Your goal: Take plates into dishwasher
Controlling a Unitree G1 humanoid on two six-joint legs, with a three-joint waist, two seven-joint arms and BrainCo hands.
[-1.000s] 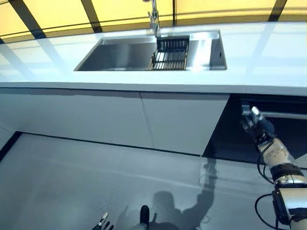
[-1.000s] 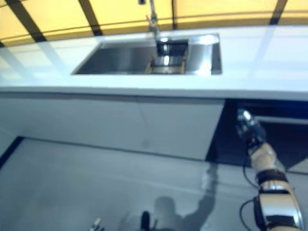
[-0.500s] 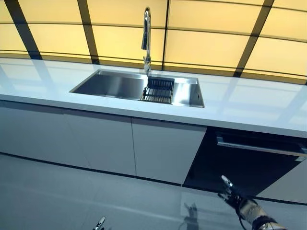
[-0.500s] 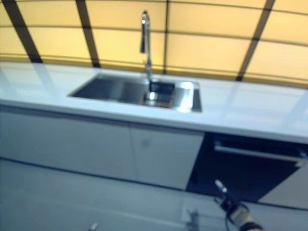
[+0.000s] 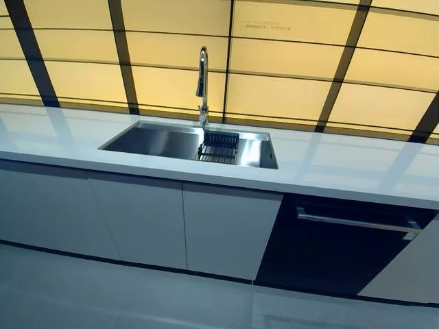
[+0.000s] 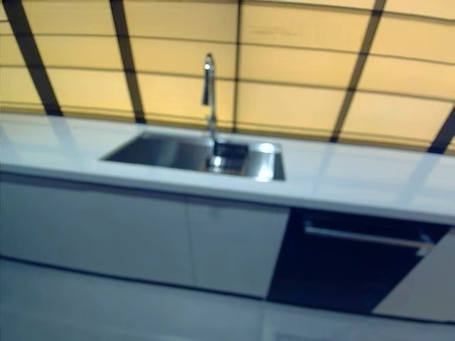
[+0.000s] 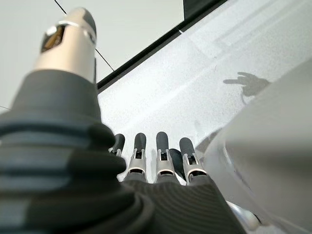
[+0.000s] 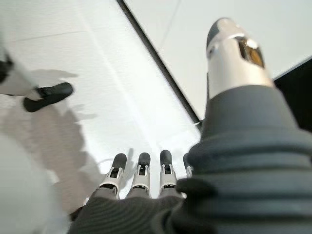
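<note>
Our view has tilted up since a moment ago, so our right hand (image 8: 141, 183) has dropped out of the head views; both it and our left hand (image 7: 156, 163) hang empty over the floor (image 7: 195, 87), fingers straight and apart. The dishwasher (image 5: 343, 243) sits shut under the counter (image 5: 343, 168) at right, its handle bar (image 5: 353, 223) running left to right. We see no plates; the sink (image 5: 164, 140), its rack (image 5: 219, 147) and the tap (image 5: 202, 82) lie just left of centre.

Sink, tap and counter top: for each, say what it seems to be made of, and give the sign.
Sink: probably stainless steel, brushed; grey sheen with soft reflections. Tap: polished metal, likely chromed or steel; bright highlights along its curve. Counter top: glossy white, perhaps stone or composite; it mirrors the wall panels.
</note>
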